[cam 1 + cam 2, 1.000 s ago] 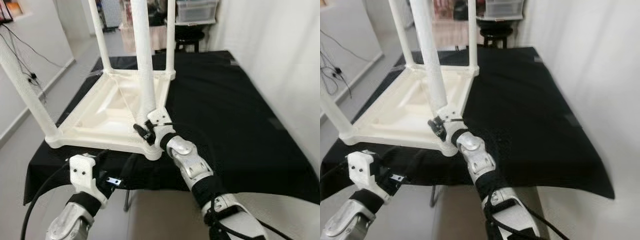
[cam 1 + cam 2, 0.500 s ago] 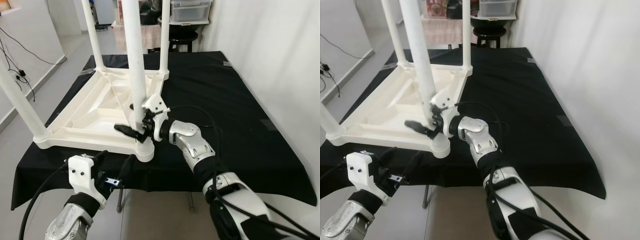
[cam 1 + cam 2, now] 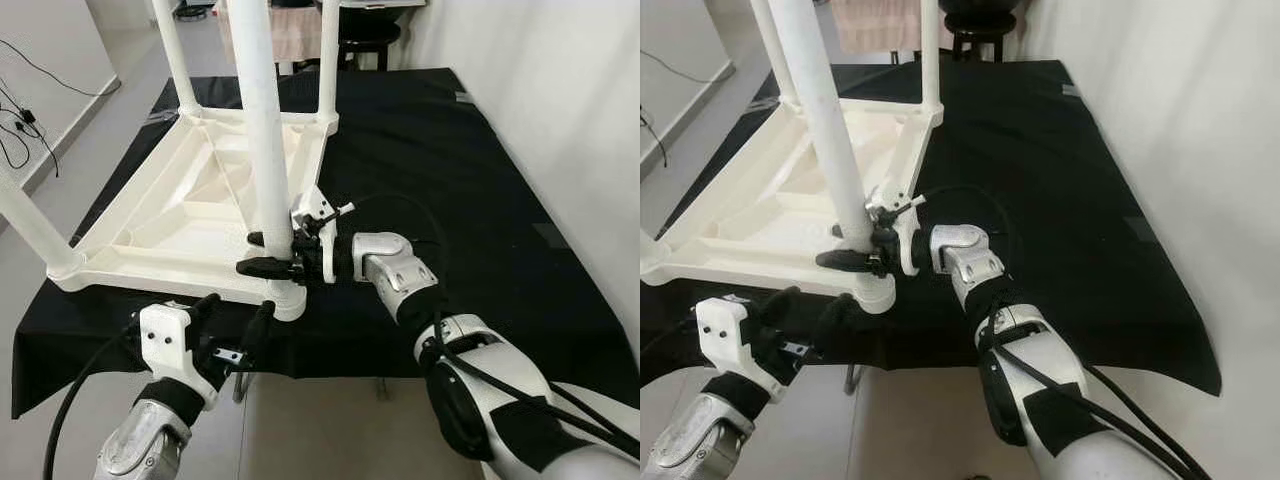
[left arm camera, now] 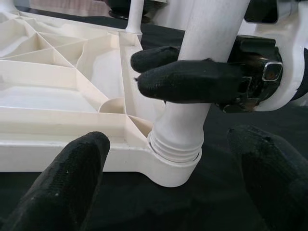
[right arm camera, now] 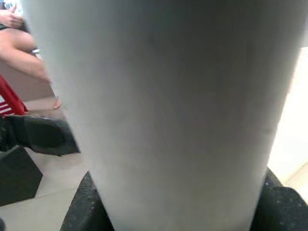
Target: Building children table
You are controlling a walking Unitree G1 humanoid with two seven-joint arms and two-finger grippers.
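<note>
Left wrist view puts the near leg (image 4: 202, 77) at close range: smooth white plastic, hollow-looking, probably light yet stiff, likely slippery under pads. Best taken low, just above the threaded collar in the corner socket. Right gripper (image 3: 268, 253) clamped around that leg there. Left gripper (image 3: 232, 324) spread wide, holding nothing, above the surface (image 3: 480, 180) height in front of that corner. One upturned children table (image 3: 180, 215) lying on the black-draped surface; four legs counted, all standing upright in corner sockets.

A work table draped in black cloth (image 3: 470, 190) carries the white children's table (image 3: 190, 215), lying upside down, legs pointing up.
</note>
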